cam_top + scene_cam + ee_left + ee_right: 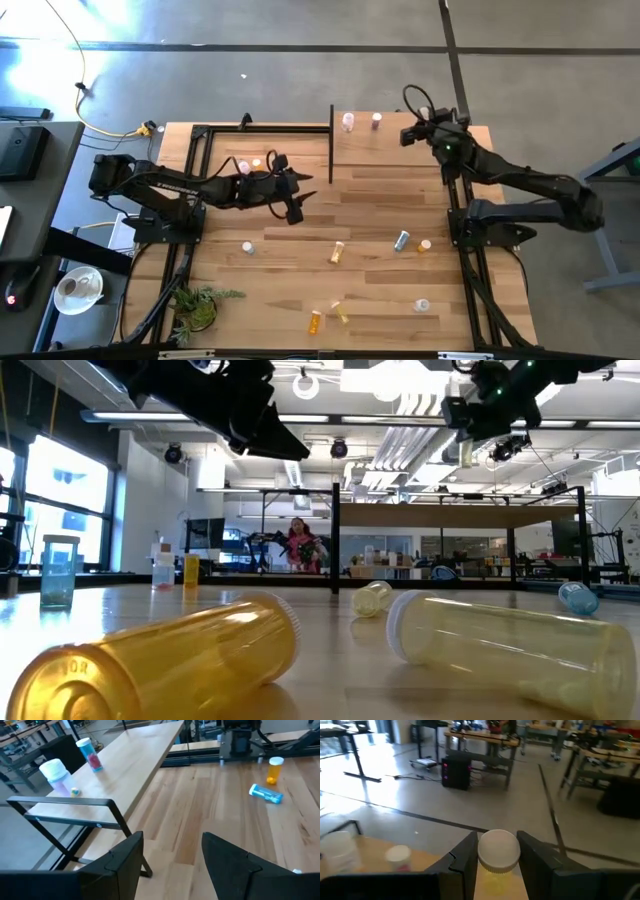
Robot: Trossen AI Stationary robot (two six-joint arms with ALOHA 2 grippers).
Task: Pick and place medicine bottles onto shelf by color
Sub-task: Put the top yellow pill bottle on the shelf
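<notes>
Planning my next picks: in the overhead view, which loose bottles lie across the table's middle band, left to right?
pale bottle → lying yellow bottle → grey-teal bottle → orange bottle

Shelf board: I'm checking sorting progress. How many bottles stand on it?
2: a pink bottle and a red-filled bottle, side by side at the board's back left corner. A yellow bottle is held above it in the right gripper; none seem hidden.
</notes>
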